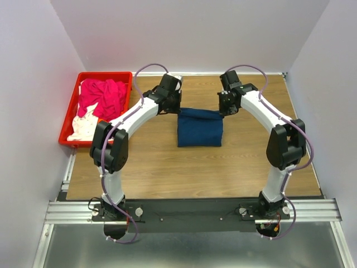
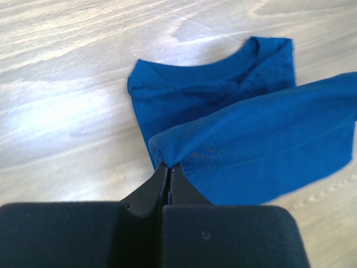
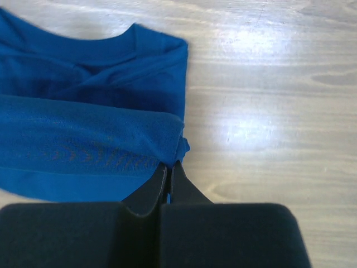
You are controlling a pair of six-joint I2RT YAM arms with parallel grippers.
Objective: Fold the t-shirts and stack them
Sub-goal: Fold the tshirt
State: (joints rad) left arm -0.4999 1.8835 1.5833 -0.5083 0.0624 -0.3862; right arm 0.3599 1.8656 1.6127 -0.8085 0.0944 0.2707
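The navy shirt (image 1: 199, 129) lies at the centre of the top view, a part-folded, nearly square block on the table (image 1: 167, 173). Its upper edge in that view runs left to right, with a gripper at each end: the left gripper (image 2: 168, 166) at the upper-left corner, the right gripper (image 3: 169, 164) at the upper-right. In each wrist view the fingers are pinched tight on a doubled fold of navy cloth, with no gap between them. The held layer is raised off the cloth below it and spans from one gripper to the other. Past it, toward the top of both wrist views, the collar (image 2: 223, 60) lies flat on the wood.

The held edge therefore lies crosswise to both arms and neither arm is nearer. With so even a grip, I judge that the next move needs both arms to travel together and level, or the edge will skew.

The wood is smooth and glossy, so the lower layer may slide if dragged. Wood shows on every side of the shirt, and pale walls close the scene at left, right and top. At the upper left of the top view a red crate (image 1: 66, 134) holds a pink shirt (image 1: 106, 96) and a white shirt (image 1: 83, 128), crumpled and well apart from the navy one.
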